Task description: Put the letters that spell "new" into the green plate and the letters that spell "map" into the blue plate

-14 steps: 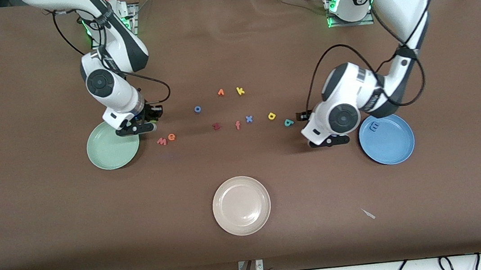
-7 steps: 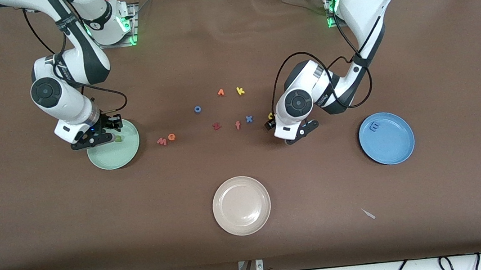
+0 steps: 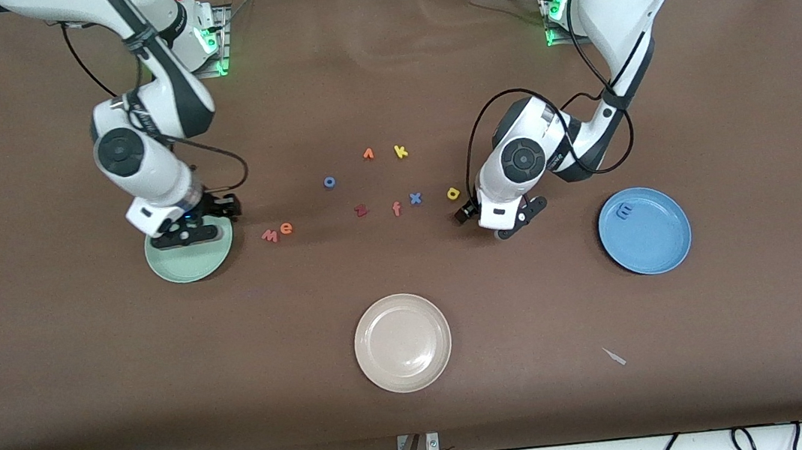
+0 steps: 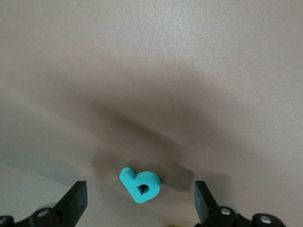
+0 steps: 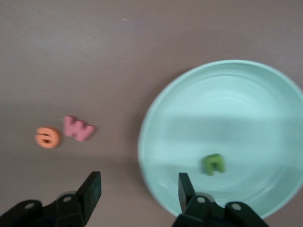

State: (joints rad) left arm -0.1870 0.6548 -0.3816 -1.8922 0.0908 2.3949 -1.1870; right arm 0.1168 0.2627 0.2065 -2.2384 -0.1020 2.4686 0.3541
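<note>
On the blue plate (image 3: pixel 664 244): blue m (image 3: pixel 626 211) lies in it, at 11 o'clock of its centre (clock read in the front view, 12 pointing away from the camera).
Green plate (image 3: pixel 183 269): holds the olive n (image 5: pixel 214 164), lying flat and free.
Right claw (image 5: pixel 138 187): spread, pinching nothing, hanging over the green plate's 1 to 2 o'clock edge.
Left claw (image 4: pixel 139 195): spread wide, empty, low over the teal a (image 4: pixel 140 183).
Teal a: on the bare table, hidden under the left arm in the front view, roughly central between the fingers in the left wrist view.
Key relation: the a sits straight below the left claw. Its longer run lies roughly from finger to finger, slightly skewed, so a plain drop and squeeze looks enough.
Blue plate from left claw: about 4 o'clock, near.
Salmon w (image 3: pixel 270 234) and orange e (image 3: pixel 286 228): close side by side, on the table at 3 o'clock from the right claw, the nearer arm.
Yellow p (image 3: pixel 452 193): on the table, 10 o'clock from the left claw.
Change over the last second: the right claw was pressed together at the plate's edge and has since released the n. The left claw came from beside the blue plate.
</note>
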